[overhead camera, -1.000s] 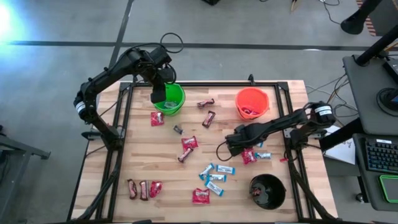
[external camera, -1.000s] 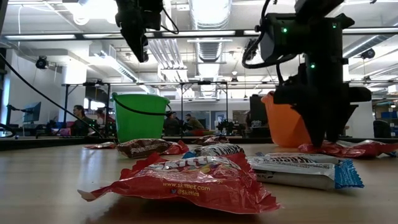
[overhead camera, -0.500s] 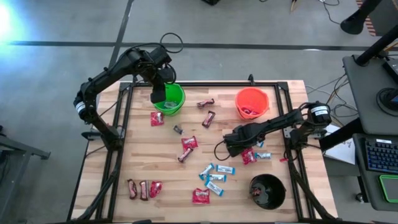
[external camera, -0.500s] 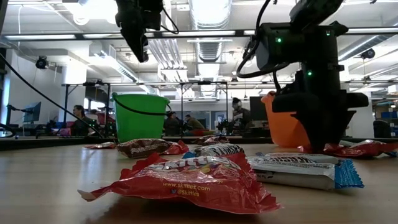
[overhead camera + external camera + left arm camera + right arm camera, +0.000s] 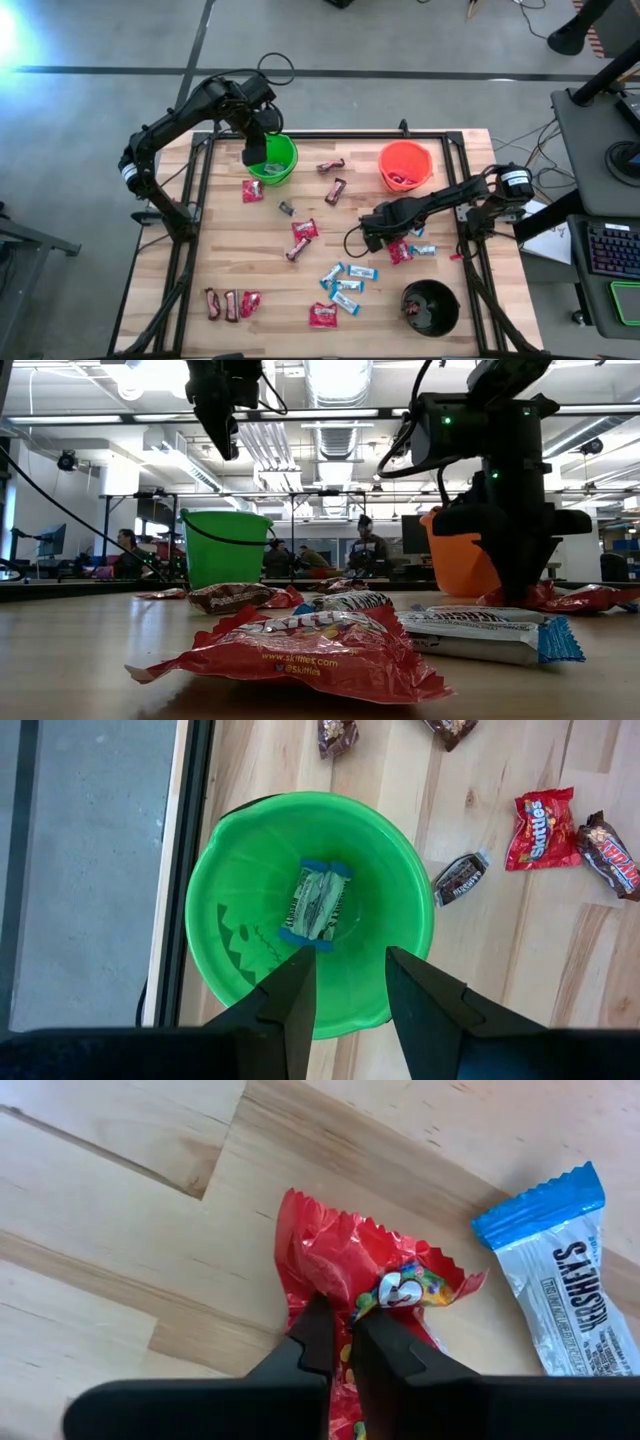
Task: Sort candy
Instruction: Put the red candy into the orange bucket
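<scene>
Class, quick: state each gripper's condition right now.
Left gripper: open, empty, above the green bucket.
Right gripper: shut on the red candy packet.

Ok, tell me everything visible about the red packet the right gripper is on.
The red packet is a flat, glossy Skittles-style wrapper with zigzag-cut ends and a multicoloured print, lying on the wooden table below the orange bucket. The right gripper is shut on it, pinching and crumpling its middle. A light-blue-and-white bar lies just beside it, apart.
</scene>
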`<state>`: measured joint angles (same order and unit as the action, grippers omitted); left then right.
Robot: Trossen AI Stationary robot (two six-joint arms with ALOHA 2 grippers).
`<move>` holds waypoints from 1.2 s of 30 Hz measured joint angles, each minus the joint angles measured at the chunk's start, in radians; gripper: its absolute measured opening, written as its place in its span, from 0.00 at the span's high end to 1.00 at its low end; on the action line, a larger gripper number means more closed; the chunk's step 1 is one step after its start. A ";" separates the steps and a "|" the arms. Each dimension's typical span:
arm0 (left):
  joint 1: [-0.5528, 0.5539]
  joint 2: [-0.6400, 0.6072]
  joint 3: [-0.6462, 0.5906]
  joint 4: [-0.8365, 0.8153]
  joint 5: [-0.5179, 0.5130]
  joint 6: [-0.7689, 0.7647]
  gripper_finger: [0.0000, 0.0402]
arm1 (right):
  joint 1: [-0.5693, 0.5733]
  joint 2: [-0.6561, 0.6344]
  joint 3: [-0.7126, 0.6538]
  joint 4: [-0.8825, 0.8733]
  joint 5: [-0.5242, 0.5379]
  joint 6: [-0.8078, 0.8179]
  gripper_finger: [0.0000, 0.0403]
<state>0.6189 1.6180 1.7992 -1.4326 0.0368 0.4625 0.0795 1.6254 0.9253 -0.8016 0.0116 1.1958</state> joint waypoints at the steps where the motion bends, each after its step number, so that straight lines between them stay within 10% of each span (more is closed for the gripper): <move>1: 0.000 0.000 0.000 0.000 0.000 0.000 0.74 | 0.000 -0.003 0.000 -0.001 0.000 0.006 0.97; 36: 0.000 0.000 0.000 0.000 0.000 0.001 0.74 | -0.129 -0.113 0.348 -0.333 0.201 -0.279 0.97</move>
<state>0.6187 1.6180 1.7992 -1.4326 0.0364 0.4633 -0.0496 1.5127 1.2736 -1.1348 0.2122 0.9165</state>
